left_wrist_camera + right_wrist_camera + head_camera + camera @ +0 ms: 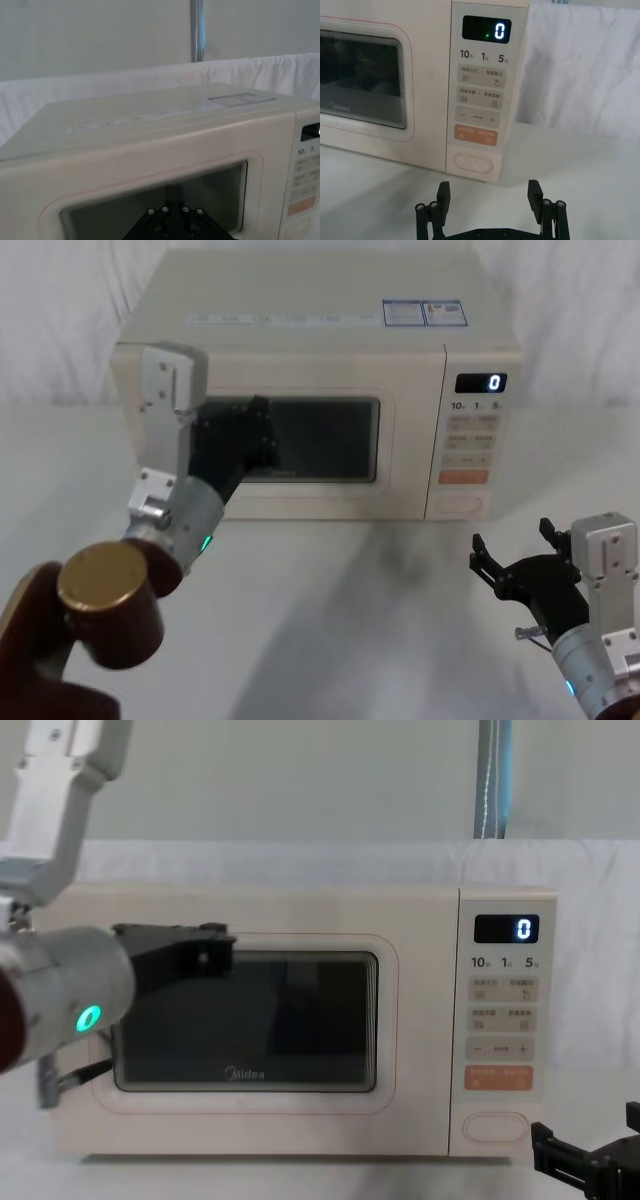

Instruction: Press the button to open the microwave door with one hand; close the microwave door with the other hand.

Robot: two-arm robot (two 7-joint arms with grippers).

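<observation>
The left gripper (pixel 250 435) was against the left part of the shut door (pixel 330 440); whether its fingers were spread could not be told. The microwave (pixel 300 315) stood at the table's (pixel 350 620) far edge. The right gripper (pixel 510 565) hung spread before the button (pixel 459 505), apart from it.

We note a white table surface (pixel 330 630) running across the foreground, plain and matte, with soft grey shadows near its middle. Behind it hangs a white cloth backdrop (pixel 300 860) with loose folds (the creases read most clearly in the right wrist view (pixel 580 70)). Above the cloth we see a pale grey-green wall (pixel 300 780). A vertical metal pole (pixel 492 780) stands against that wall, toward the right side; it also appears in the left wrist view (pixel 197 30).
</observation>
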